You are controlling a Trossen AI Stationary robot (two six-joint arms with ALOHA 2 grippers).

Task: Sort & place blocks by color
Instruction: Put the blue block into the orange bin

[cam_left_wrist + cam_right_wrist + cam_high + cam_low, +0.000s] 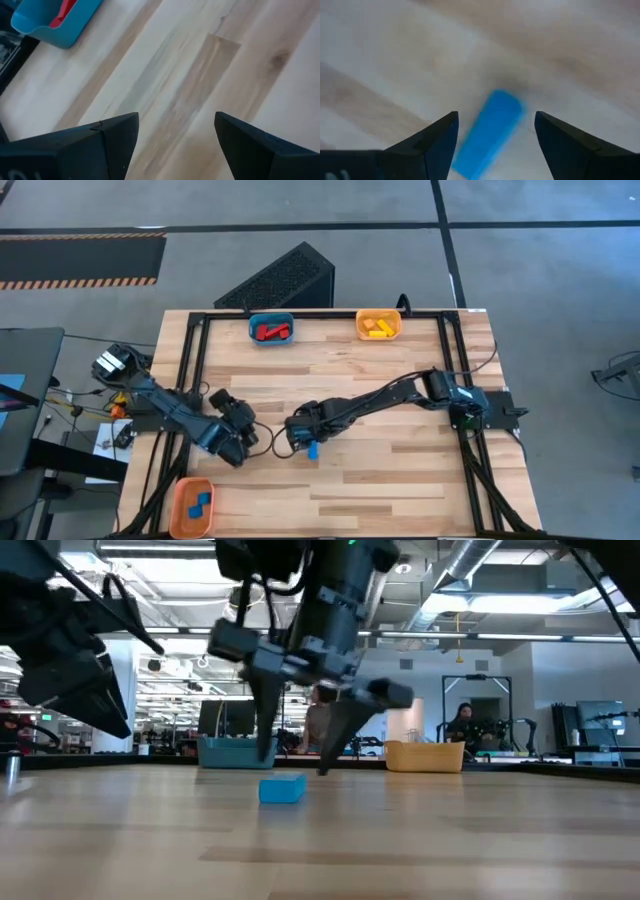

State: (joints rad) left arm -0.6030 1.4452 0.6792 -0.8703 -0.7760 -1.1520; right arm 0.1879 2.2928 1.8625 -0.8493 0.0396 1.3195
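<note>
A blue bar block (490, 131) lies flat on the wooden desk (400, 470), near its middle, directly under the right tool (298, 772). The right tool's two dark fingers (432, 145) stand wide apart, one on each side of the block and clear of it; nothing is gripped. In the low view the fingertips reach nearly to the desk just behind the block, which rests on the wood.

The left tool (238, 442) hangs to the left of that block, well apart from it, with its fingers (117, 137) also spread wide and only bare wood between them.

The high view alone shows the sorting: a blue bin (271, 329) at the far edge holding red blocks (271, 332), an orange bin (379, 326) beside it holding yellow blocks (377, 328), and another orange bin (193, 505) at the near left corner holding blue blocks (198, 504). The left wrist view catches only a corner of the blue bin with red inside. The low view shows people in the room behind the desk.
</note>
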